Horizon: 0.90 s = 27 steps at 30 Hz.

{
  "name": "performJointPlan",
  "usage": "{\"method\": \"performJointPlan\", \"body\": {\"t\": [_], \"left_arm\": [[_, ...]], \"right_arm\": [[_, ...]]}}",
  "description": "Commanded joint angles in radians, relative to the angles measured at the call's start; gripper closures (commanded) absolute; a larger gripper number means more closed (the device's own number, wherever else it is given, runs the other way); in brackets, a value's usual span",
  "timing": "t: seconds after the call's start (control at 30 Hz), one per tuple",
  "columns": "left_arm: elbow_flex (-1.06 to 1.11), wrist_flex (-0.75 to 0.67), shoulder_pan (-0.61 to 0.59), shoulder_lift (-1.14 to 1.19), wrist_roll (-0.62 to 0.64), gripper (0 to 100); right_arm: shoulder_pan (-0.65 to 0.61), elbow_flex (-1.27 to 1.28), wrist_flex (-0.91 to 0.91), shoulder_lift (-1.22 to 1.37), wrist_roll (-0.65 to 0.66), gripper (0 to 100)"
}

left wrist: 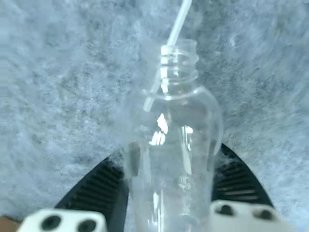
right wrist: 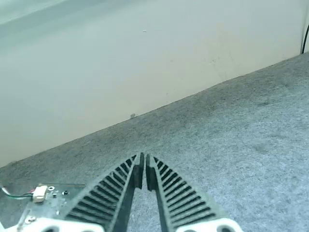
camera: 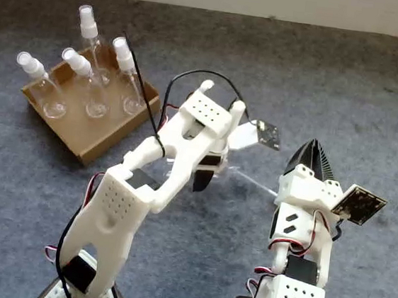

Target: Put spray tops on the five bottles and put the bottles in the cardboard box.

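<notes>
**Fifth bottle gripped, neck not yet capped**

We find the left tool [camera: 203, 176] clenched on the clear fifth bottle [left wrist: 174, 135], with a jaw pressing each side of its body. The bottle's long axis lies flat across the tool, threaded neck toward the right arm, at the grey worktop [camera: 375, 103]. A thin tube [left wrist: 176, 24] slants into the open neck, and no spray head sits on the threads. From above, that tube stretches toward the right arm.

The right tool [right wrist: 144, 160] is closed on nothing, and it points up and away toward the wall. The cardboard box [camera: 118, 138] stands well apart on the left arm's outer side, with four topped bottles [camera: 85, 80] upright inside.

We judge that capping turns on the neck facing the right arm, so the right tool is nearer to seat the top. For boxing afterwards, the left arm is nearer.
</notes>
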Motion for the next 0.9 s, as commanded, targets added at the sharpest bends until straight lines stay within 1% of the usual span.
{"method": "performJointPlan", "body": {"t": [0.0,0.07,0.2,0.3,0.5,0.73,0.83,0.87], "left_arm": [[0.016,0.014,-0.008,-0.007,0.017,92],[0.027,0.014,-0.016,-0.007,0.018,92],[0.030,0.014,-0.019,-0.007,0.023,92],[0.030,0.015,-0.019,-0.007,0.023,92],[0.031,0.015,-0.050,-0.007,0.026,92],[0.031,0.015,-0.084,-0.002,0.120,92],[0.031,0.014,-0.090,-0.001,0.193,92],[0.031,0.014,-0.093,-0.001,0.222,92]], "right_arm": [[0.013,0.131,-0.005,-0.016,0.014,98.7],[0.054,0.076,0.038,-0.008,0.012,98.3],[0.074,-0.119,0.346,-0.008,0.006,98.3],[0.076,-0.249,0.492,-0.008,0.012,98.1],[0.079,-0.406,0.648,-0.007,0.012,98.1],[0.077,-0.562,0.832,-0.005,0.014,98.1],[0.076,-0.618,0.900,-0.005,0.021,98.1],[0.076,-0.633,0.918,-0.005,0.044,98.1]]}}
